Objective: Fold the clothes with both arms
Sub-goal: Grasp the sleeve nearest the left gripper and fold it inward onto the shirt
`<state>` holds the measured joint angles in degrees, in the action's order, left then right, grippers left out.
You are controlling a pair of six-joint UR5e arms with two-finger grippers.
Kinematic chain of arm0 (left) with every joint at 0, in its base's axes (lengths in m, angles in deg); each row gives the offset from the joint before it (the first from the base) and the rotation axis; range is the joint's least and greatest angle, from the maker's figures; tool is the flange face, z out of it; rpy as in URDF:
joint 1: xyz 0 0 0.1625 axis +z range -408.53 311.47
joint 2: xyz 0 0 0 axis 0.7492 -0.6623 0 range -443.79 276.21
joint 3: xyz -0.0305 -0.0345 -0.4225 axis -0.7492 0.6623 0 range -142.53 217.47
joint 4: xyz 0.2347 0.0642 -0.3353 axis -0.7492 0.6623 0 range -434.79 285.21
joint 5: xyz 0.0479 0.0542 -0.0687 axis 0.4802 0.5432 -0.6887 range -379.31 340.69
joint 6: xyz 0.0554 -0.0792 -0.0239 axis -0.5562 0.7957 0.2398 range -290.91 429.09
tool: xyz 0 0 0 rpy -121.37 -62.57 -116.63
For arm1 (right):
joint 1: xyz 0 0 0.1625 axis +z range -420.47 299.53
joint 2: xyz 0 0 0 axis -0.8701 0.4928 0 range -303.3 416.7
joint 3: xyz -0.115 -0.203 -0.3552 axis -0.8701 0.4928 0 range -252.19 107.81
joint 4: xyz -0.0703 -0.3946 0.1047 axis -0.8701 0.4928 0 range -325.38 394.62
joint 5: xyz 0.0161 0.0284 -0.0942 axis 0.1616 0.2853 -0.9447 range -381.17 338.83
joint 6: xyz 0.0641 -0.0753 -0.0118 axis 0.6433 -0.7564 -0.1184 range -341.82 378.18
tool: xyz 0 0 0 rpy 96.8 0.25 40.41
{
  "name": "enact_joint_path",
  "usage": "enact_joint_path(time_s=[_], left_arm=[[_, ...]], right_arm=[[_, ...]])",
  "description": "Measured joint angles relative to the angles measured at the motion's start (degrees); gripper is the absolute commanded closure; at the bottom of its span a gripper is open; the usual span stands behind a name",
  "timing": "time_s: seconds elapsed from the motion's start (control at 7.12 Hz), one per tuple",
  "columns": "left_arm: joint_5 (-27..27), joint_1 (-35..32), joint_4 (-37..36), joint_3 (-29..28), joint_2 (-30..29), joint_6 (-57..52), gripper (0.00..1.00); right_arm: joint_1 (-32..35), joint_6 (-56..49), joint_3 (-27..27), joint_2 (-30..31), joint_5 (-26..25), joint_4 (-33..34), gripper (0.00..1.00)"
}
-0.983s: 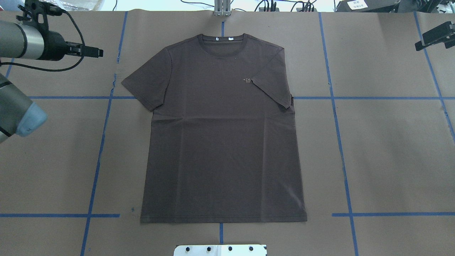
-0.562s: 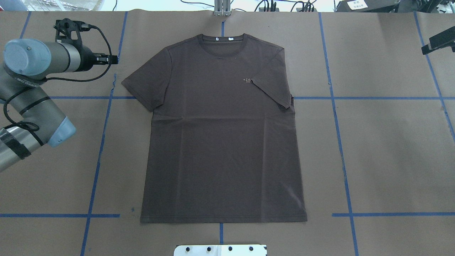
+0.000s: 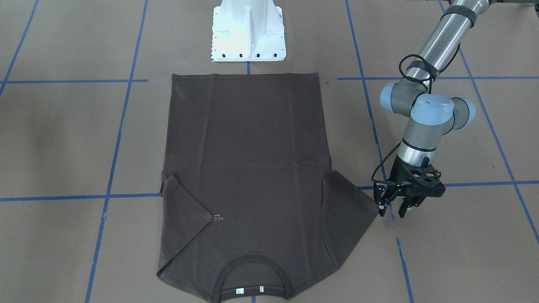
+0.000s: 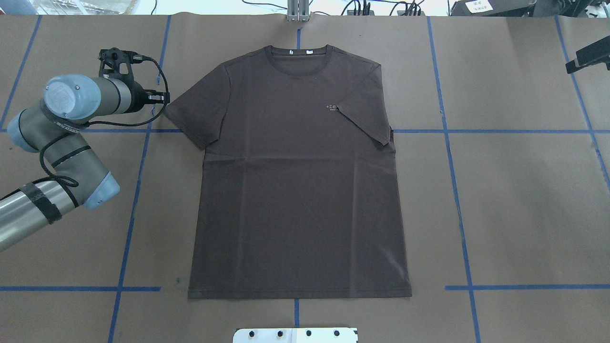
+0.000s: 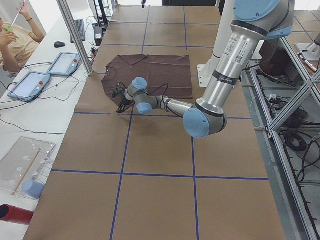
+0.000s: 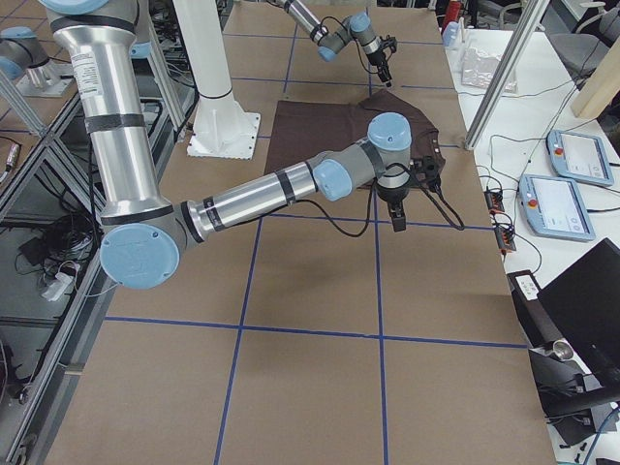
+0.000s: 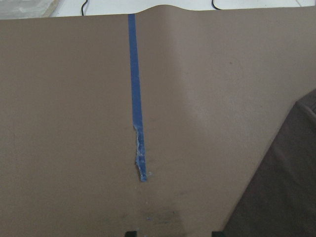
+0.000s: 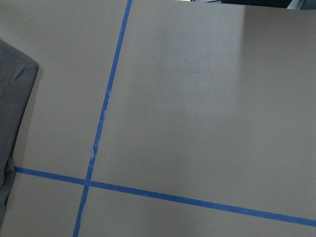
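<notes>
Left gripper (image 3: 391, 211), jaws apart, has swung in beside spread sleeve (image 4: 190, 114); grab looks next. T-shirt (image 4: 295, 190) flat at worktop (image 4: 524, 200) centre, collar toward far edge. Right gripper (image 4: 587, 53) near far-right corner, cannot tell state.

You are in a robotics lab. Brown paper (image 4: 524, 200) covers the whole table, ruled into large squares by blue tape (image 4: 456, 200), and a white pedestal (image 3: 248, 29) stands at top centre of the front-facing view. The left arm (image 4: 71, 100) and right arm (image 6: 242, 199), silver industrial tubes with pale blue joint caps, extend over the paper. In the left view, an aluminium post (image 5: 75, 35) rises at the table's edge. Screen pendants (image 5: 64, 64) with red buttons and a keyboard (image 5: 80, 29) lie on a white side desk at upper left, where a person (image 5: 17, 42) sits.
</notes>
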<state>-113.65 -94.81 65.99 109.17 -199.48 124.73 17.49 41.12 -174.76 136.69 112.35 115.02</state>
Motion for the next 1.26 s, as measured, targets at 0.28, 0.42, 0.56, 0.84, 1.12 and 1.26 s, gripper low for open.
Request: enact_joint_path(time_s=[0.28, 0.42, 0.56, 0.84, 1.12, 1.26], left_arm=[[0.03, 1.38, 0.02, -0.21, -0.21, 1.29, 0.47], [0.03, 1.67, 0.04, -0.26, -0.28, 1.54, 0.49], [0.03, 1.91, 0.06, -0.28, -0.33, 1.62, 0.57], [0.03, 2.12, 0.03, -0.23, -0.39, 1.91, 1.00], [0.03, 2.15, 0.00, 0.15, -0.52, 3.04, 1.00], [0.01, 2.16, -0.10, 0.66, -0.71, 3.34, 1.00]], right_arm=[[0.00, -0.06, 0.22, -0.04, -0.01, 0.02, 0.00], [0.00, -0.08, 0.32, -0.07, -0.01, 0.02, 0.00], [0.00, -0.08, 0.39, -0.07, -0.07, 0.02, 0.00], [0.00, -0.09, 0.47, -0.07, -0.34, 0.02, 0.00], [0.00, -0.09, 0.40, -0.08, -0.36, 0.02, 0.00], [0.00, -0.09, 0.37, -0.07, -0.36, 0.02, 0.00]])
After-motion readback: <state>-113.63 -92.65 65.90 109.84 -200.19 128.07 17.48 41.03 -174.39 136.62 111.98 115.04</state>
